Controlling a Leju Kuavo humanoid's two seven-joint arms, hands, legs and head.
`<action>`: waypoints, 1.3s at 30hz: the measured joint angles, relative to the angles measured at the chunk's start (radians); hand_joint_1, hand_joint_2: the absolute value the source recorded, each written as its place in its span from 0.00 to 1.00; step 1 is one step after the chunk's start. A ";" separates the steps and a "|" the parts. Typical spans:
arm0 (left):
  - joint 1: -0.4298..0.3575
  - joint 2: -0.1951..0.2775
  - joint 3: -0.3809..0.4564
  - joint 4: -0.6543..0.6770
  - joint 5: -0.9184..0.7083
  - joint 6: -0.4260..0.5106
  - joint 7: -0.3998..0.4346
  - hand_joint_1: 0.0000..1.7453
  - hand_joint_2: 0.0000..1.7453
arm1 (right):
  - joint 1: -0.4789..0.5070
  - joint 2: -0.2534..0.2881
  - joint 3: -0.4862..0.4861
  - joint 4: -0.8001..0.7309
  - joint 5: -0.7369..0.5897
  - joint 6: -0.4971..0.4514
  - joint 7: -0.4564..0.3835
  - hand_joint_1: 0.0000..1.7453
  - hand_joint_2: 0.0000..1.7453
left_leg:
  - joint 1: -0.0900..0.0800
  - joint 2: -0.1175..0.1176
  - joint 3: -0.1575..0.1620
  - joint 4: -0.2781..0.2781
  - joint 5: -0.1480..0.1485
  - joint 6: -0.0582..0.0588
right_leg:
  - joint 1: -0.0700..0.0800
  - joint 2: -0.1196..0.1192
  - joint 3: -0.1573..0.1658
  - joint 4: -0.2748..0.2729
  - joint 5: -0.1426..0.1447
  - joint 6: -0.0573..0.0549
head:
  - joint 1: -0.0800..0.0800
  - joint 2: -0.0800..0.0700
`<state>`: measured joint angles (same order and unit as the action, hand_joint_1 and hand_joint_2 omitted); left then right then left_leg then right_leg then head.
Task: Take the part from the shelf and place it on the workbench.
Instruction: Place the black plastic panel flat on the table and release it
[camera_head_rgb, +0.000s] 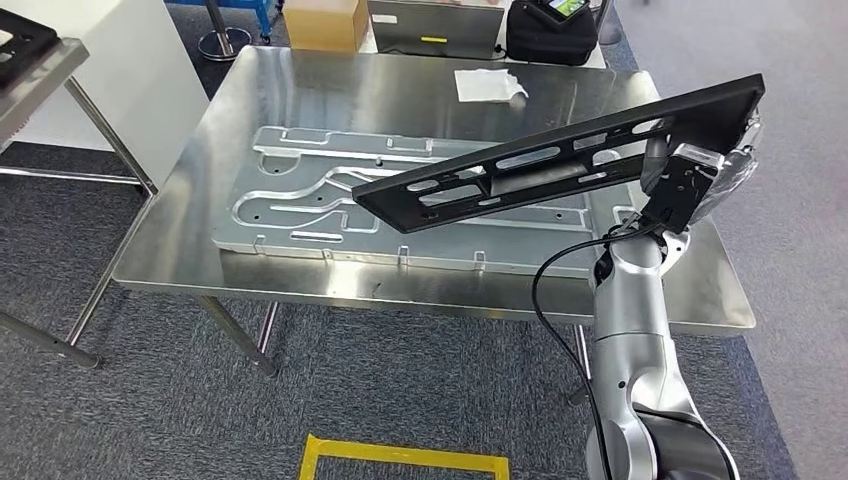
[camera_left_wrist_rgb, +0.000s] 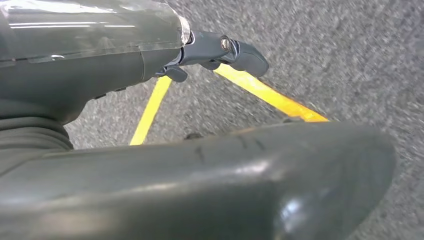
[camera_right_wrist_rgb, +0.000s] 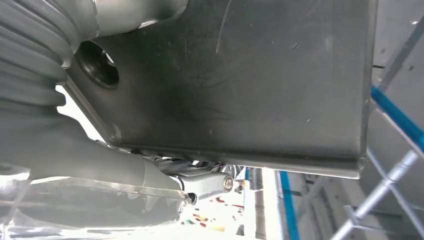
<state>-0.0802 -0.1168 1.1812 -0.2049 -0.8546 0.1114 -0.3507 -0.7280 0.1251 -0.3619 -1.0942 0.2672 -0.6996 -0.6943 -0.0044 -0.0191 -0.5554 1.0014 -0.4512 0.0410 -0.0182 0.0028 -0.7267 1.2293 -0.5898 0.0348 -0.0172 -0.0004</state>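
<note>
One long black part (camera_head_rgb: 560, 160), flat and pierced with slots, hangs tilted in the air over the desk (camera_head_rgb: 300, 90), its higher end toward the desk's right edge. The right hand (camera_head_rgb: 700, 178) is clamped on that higher end, with the silver arm rising to it from below; in the right wrist view the hand (camera_right_wrist_rgb: 205, 184) sits against the dark underside of the part (camera_right_wrist_rgb: 240, 75), thumb on one face and fingers on the other. The part's lower end points across the desk, above a silver cut-out plate (camera_head_rgb: 300, 215) that lies flat on the desk. A white cloth (camera_head_rgb: 488, 84) lies near the desk's far edge, beyond the part. Behind the desk stand a cardboard box (camera_head_rgb: 325, 22) and a black bag (camera_head_rgb: 550, 30). The left hand (camera_left_wrist_rgb: 215, 52) hangs over grey carpet with yellow tape lines (camera_left_wrist_rgb: 270, 95), nothing in it, its fingers loosely apart.
</note>
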 joint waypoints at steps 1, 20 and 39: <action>0.000 0.000 0.000 0.000 0.000 0.000 0.000 0.00 0.00 | 0.001 0.000 -0.001 0.003 -0.003 0.000 0.000 1.00 1.00 | -0.003 -0.001 0.017 0.000 -0.013 0.000 | 0.004 0.000 0.008 -0.058 0.047 -0.007 | 0.000 0.000; -0.005 -0.001 0.003 0.001 -0.004 0.013 0.013 0.00 0.00 | 0.004 -0.005 -0.023 0.078 -0.011 0.000 0.000 1.00 1.00 | 0.011 0.014 -0.091 0.012 0.060 -0.047 | 0.009 0.008 0.150 -0.216 0.131 -0.036 | 0.002 0.000; -0.010 -0.001 0.003 0.001 -0.025 0.022 0.015 0.00 0.00 | -0.021 -0.025 -0.108 0.158 0.147 0.000 0.002 1.00 1.00 | 0.005 0.010 -0.044 0.016 0.013 -0.048 | 0.001 0.003 0.103 -0.210 0.167 -0.032 | 0.002 0.000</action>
<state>-0.0899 -0.1174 1.1842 -0.2041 -0.8794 0.1331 -0.3355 -0.7488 0.1006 -0.4700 -0.9358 0.4144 -0.6996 -0.6921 0.0006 -0.0089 -0.5992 1.0169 -0.4383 -0.0068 -0.0172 0.0057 -0.6242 1.0188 -0.4230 0.0028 -0.0155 -0.0004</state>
